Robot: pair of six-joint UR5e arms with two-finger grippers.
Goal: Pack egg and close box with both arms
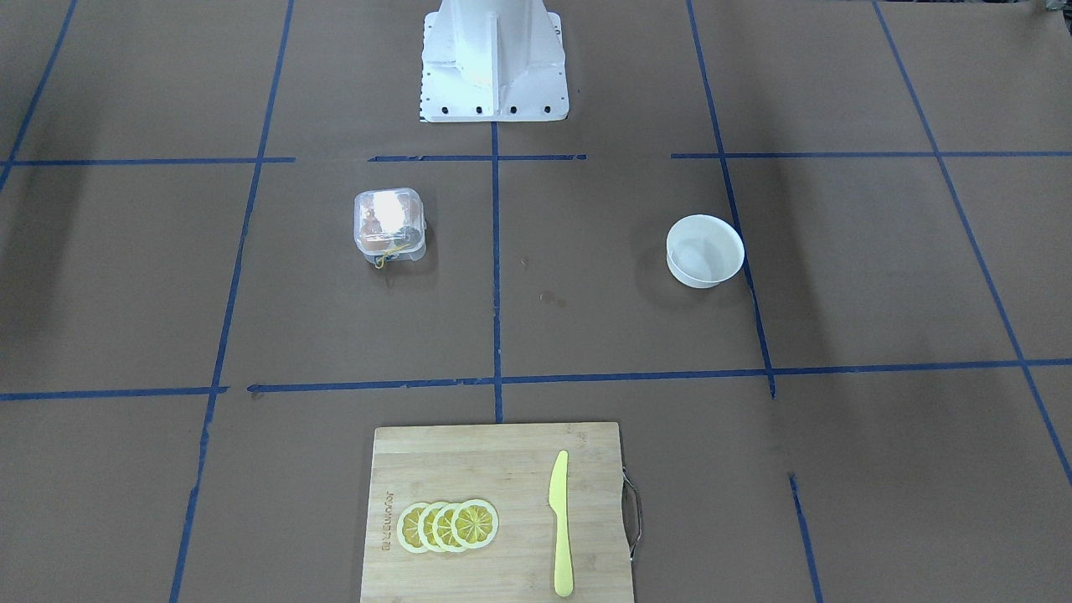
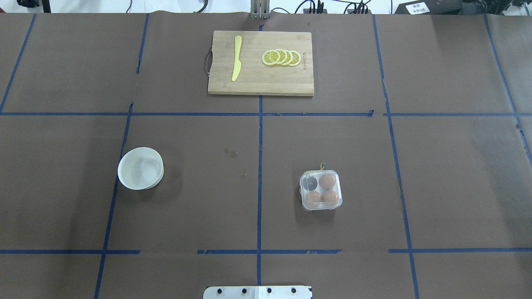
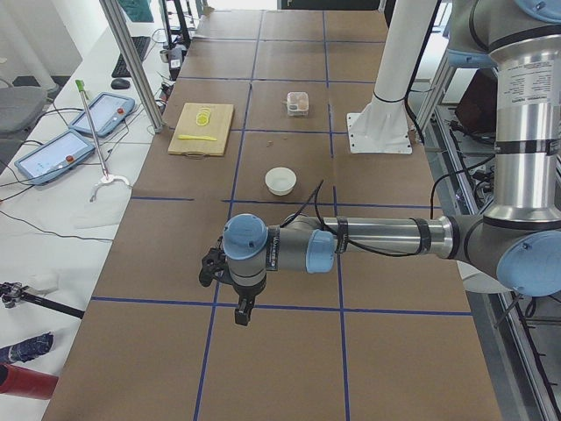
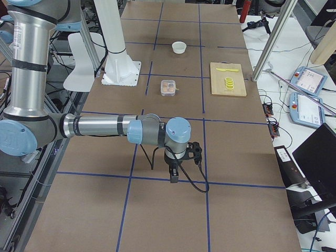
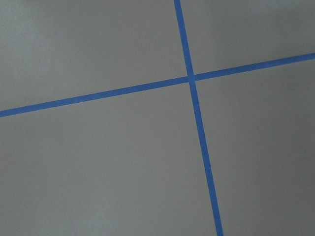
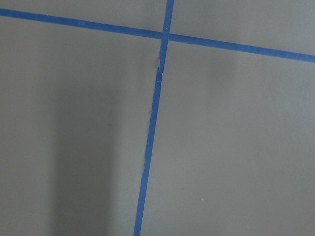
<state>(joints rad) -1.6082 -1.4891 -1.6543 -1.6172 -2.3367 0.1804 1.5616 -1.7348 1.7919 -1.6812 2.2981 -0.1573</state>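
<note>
Three eggs (image 2: pixel 327 180) are seen through the box (image 2: pixel 302 192), which stands on the robot's right half of the counter (image 2: pixel 208 199); its fourth cell looks unfilled, and no loose egg is seen, nothing showing in the bowl (image 2: pixel 139 168); the lid seems laid over the cells, so packing and closing are judged either done or not begun; a check of the lid's seating would be called for next; the left arm (image 3: pixel 377 237) and right arm (image 4: pixel 105 126) are held low near opposite counter ends, well apart from the box; whether their jaws are released or clenched cannot be told; open counter surrounds the box on every side; the cutting board (image 2: pixel 257 79) lies well apart at the far edge.
</note>
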